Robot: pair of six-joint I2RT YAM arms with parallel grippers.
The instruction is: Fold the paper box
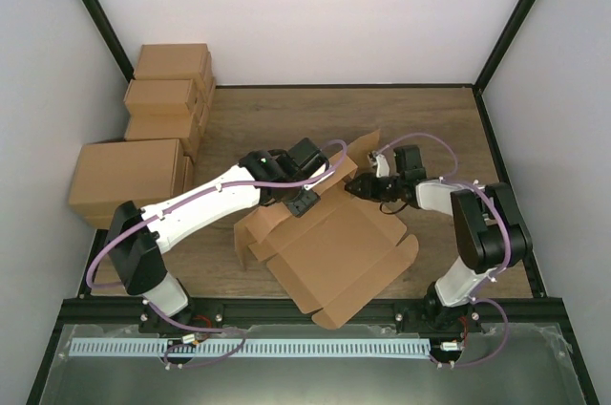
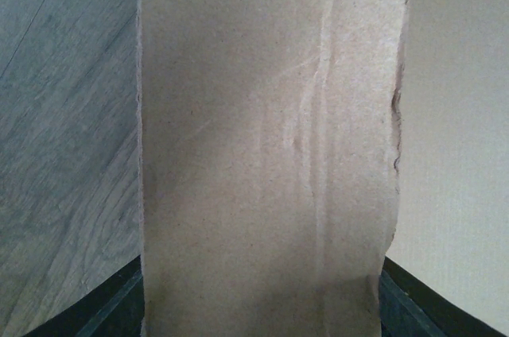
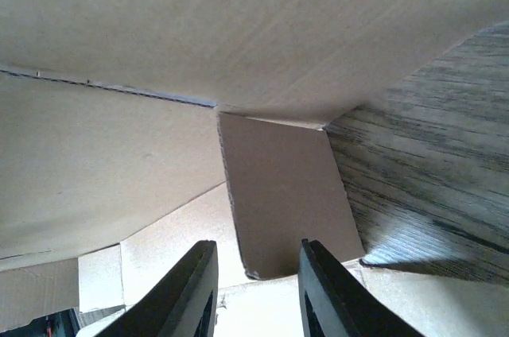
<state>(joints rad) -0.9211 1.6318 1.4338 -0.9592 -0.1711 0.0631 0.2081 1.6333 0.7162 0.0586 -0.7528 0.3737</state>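
Right hand (image 3: 258, 246), jaws parted, faces a small flap (image 3: 278, 194) of the paper box (image 1: 334, 257) on the bench (image 1: 439, 138); left hand (image 1: 304, 202) meets a raised flap (image 2: 270, 146), grip undeterminable.

the paper box (image 2: 270, 154) hides little of the left pincer (image 1: 304, 201).

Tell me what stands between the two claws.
A raised flap of the paper box stands between the left claw and the right claw; the top view shows it.

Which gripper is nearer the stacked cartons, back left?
Left. The left gripper is at the rear edge of the paper box, right of the cartons; the right gripper is farther right.
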